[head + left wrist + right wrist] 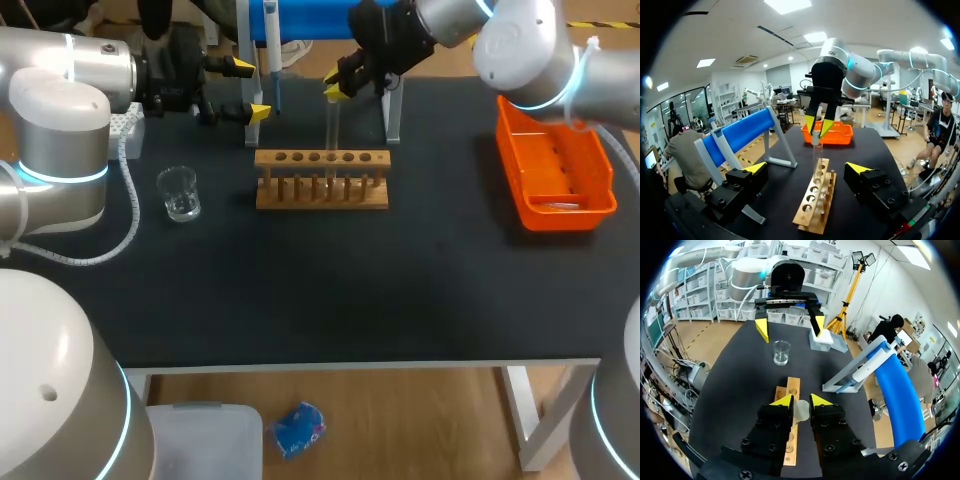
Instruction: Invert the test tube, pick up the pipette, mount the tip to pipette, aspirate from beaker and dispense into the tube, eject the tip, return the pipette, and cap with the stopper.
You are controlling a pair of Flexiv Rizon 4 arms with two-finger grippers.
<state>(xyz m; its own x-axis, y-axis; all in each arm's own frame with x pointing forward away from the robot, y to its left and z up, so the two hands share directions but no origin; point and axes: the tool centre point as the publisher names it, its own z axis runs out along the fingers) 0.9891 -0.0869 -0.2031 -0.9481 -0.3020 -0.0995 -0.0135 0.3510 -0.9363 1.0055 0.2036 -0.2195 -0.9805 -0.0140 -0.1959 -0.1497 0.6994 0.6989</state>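
Between the fingers of the right gripper, clamped from both sides: upright test tube, over the wooden rack. Farther left, left gripper spread wide, holding nothing, beside the pipette; beaker on the tabletop, left of the rack.

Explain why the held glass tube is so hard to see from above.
Head view: the test tube is clear, showing only faint glints against the dark table below the right gripper. Left wrist view: it shows as a pale column above the rack. Right wrist view: only its pale end shows, between the fingers.
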